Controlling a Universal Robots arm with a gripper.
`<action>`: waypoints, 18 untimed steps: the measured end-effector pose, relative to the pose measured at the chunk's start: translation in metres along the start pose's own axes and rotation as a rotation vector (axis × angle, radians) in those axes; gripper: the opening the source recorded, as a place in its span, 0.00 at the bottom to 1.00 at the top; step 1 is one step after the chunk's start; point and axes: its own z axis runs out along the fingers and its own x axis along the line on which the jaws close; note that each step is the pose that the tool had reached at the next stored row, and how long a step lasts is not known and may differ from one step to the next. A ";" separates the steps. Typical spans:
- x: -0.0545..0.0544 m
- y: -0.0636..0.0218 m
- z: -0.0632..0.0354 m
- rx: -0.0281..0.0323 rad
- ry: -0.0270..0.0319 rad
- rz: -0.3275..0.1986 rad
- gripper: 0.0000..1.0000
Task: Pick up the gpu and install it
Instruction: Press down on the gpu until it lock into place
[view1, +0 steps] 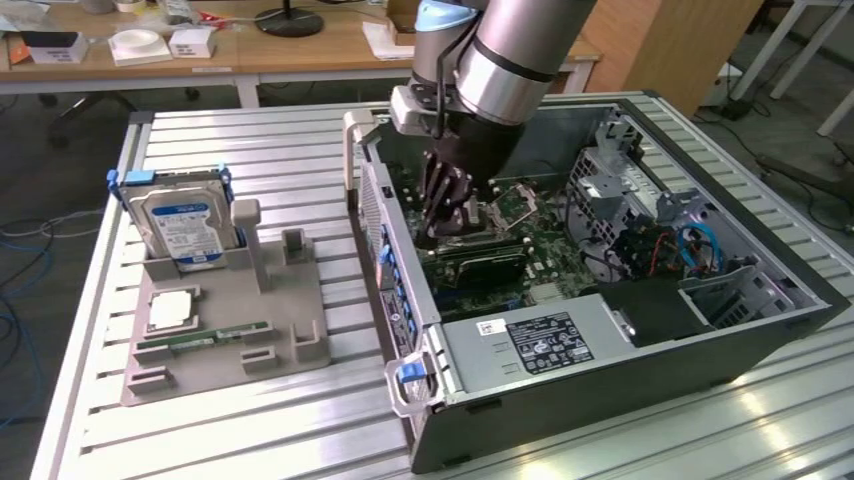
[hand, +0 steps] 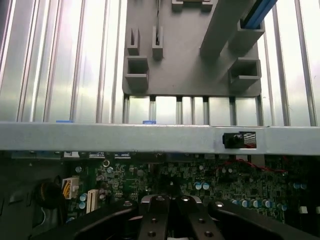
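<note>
The claw (view1: 447, 225) reaches down inside the open computer case (view1: 747, 330), just above its motherboard (view1: 534, 250); the gpu (view1: 487, 262) stands on edge in a slot beside the claw. The claw is shut, holding nothing.

This is a robotics lab or electronics workshop. A ribbed aluminium-slat desk (view1: 267, 150) carries an open black desktop computer case (view1: 601, 330) with its green motherboard (view1: 534, 250) laid bare, and beside it a grey moulded plastic fixture tray (view1: 227, 310) holding loose computer parts, while a silver-and-blue industrial robot arm (view1: 514, 40) reaches into the case. Behind stand long wooden worktables (view1: 307, 50) strewn with small white boxes (view1: 167, 44) and a black round lamp base (view1: 290, 20), and loose cables (view1: 27, 250) trail across the floor.
</note>
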 end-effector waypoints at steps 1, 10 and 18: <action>0.000 0.0003 0.0002 -0.0002 0.0000 0.000 0.10; -0.002 0.0069 0.0028 -0.0005 0.0001 0.000 0.10; -0.002 0.0099 0.0037 -0.0005 0.0001 0.000 0.10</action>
